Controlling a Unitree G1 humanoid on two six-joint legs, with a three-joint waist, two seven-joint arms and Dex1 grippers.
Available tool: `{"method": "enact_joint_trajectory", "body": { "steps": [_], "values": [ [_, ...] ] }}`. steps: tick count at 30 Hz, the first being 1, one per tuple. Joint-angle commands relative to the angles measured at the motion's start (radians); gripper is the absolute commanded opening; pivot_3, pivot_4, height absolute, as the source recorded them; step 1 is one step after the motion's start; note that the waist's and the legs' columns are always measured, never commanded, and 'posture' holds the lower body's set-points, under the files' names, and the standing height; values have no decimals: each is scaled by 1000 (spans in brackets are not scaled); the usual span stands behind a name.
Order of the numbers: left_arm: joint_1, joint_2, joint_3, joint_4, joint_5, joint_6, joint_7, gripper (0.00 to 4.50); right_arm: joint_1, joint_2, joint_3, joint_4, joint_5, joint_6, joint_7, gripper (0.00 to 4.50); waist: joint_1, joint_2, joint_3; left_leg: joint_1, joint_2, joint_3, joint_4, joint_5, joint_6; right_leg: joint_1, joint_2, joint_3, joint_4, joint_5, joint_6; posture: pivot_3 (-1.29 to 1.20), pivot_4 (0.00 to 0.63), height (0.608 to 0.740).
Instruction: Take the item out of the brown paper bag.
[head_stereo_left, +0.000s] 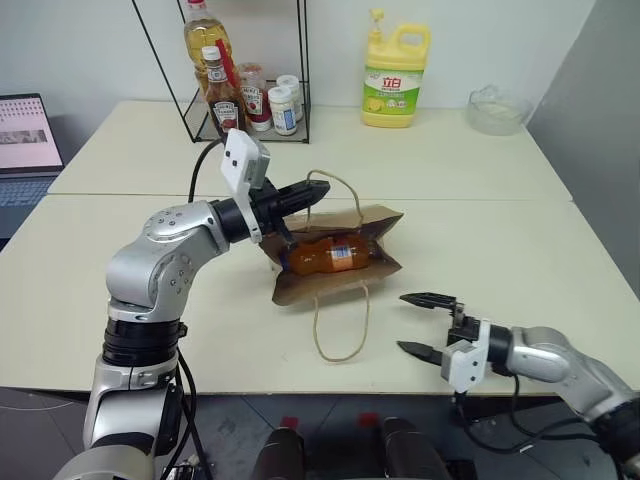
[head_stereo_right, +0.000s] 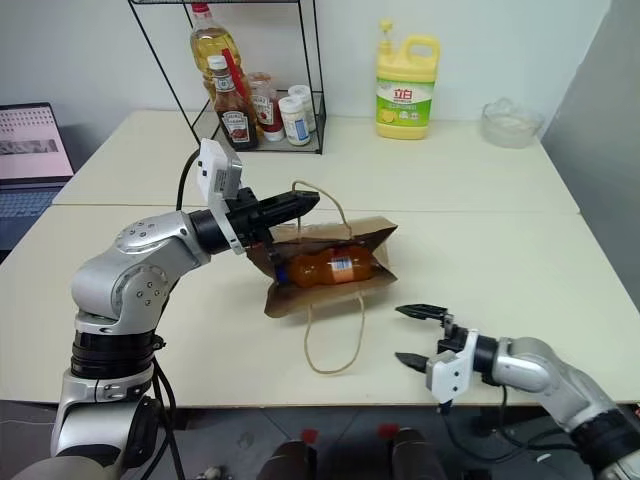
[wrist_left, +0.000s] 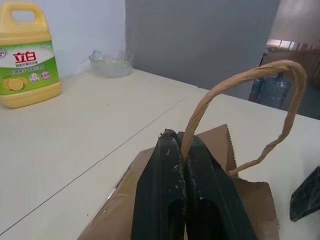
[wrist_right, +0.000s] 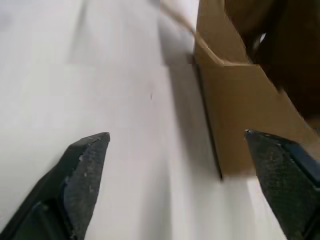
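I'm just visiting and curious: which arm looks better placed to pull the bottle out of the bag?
Probably the right gripper: open, empty, beside the bag. The left gripper is shut on the handle, holding the bag open over the bottle.

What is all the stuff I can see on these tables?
Paper bag: one, brown, lying open mid-table, upper handle pinched by the left gripper.
Drink bottle: one, orange, blue cap, lying inside the bag.
Detergent jug: one, yellow, far side of the table.
Glass bowl: one, clear, far right corner.
Wire rack: one, black, far side, holding sauce bottles and jars.
Laptop: one, open, far left.
Left gripper: black, shut on the bag's handle.
Right gripper: black, open, empty, near table edge.
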Motion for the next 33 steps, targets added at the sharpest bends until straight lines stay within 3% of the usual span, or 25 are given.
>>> {"method": "enact_joint_trajectory", "body": {
  "steps": [1,5,7,11,14,19,25,33],
  "values": [
    [-12,3,17,-17,-12,-7,0,0,31,-31,-81,-156,196,142,72,4487,-4,1,1,0,0,0,0,0,0,0,0,0,0,0,0,0,150,740],
    [-23,2,16,-1,-9,-12,-1,0,5,-24,-87,-349,433,454,188,4487,-9,1,2,0,1,0,0,0,0,0,1,0,1,0,0,0,150,740],
    [-33,2,17,10,-6,-15,-1,0,-28,-14,-86,-456,563,628,214,4116,-6,1,2,0,1,0,0,0,0,0,1,0,1,0,0,0,150,740],
    [-46,6,16,20,-4,-15,-1,0,-99,46,-106,-598,920,1025,155,2901,-2,1,3,-1,1,-1,0,0,0,0,1,-1,0,0,0,0,150,740],
    [-50,7,12,21,-3,-15,-1,0,-173,128,-118,-606,1086,1214,92,1783,0,1,3,-1,1,-2,0,0,0,0,1,-1,0,0,0,0,150,740],
    [-54,12,13,21,-2,-13,-2,0,-295,282,-64,-562,1085,1325,74,121,-4,1,3,-2,1,-1,-1,0,0,-2,1,-1,0,0,0,0,150,740],
    [-61,14,11,21,1,-14,-4,0,-385,467,8,-406,954,1308,86,50,-6,1,3,-6,2,-1,-1,0,0,-7,2,-2,1,0,0,0,150,740],
    [-52,8,7,21,5,-22,-8,0,-414,577,8,-213,797,1235,128,50,-6,1,3,-14,2,-2,1,1,-1,-15,2,-2,3,0,0,0,150,740]
  ]
}}
